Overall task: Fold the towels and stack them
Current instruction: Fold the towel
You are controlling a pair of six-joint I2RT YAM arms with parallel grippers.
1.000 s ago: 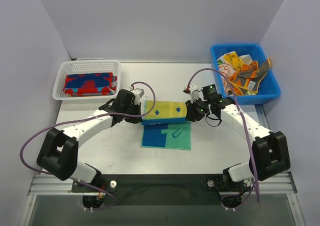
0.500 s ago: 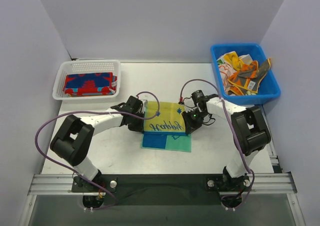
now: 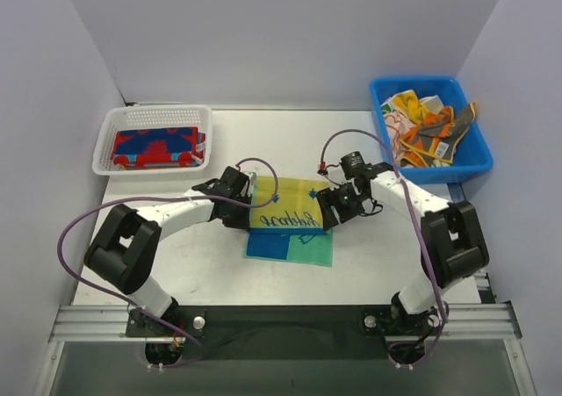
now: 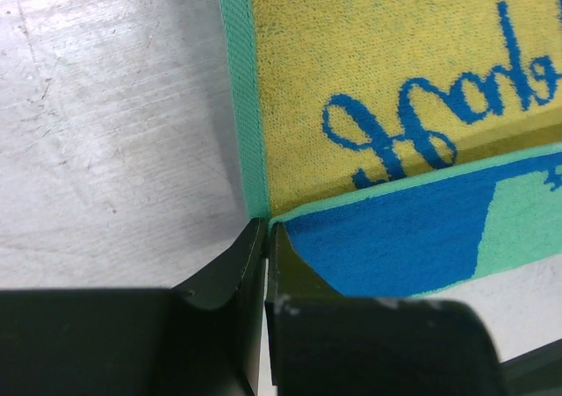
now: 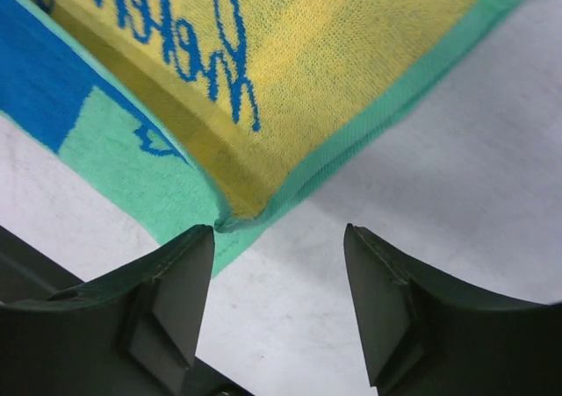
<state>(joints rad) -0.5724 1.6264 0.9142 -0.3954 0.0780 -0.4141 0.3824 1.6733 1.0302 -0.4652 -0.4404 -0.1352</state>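
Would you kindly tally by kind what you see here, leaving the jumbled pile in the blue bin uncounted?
Towels on the table: 1, the yellow towel
Towels showing in the basket: 1, the red-and-blue towel
Containers: 2, the white basket and the blue bin
Grippers: 2, the left gripper and the right gripper
Total: 6

The yellow towel (image 4: 395, 62) is fuzzy looped cloth; the table (image 4: 105, 133) scuffed matt white; the bin (image 3: 443, 173) glossy plastic.
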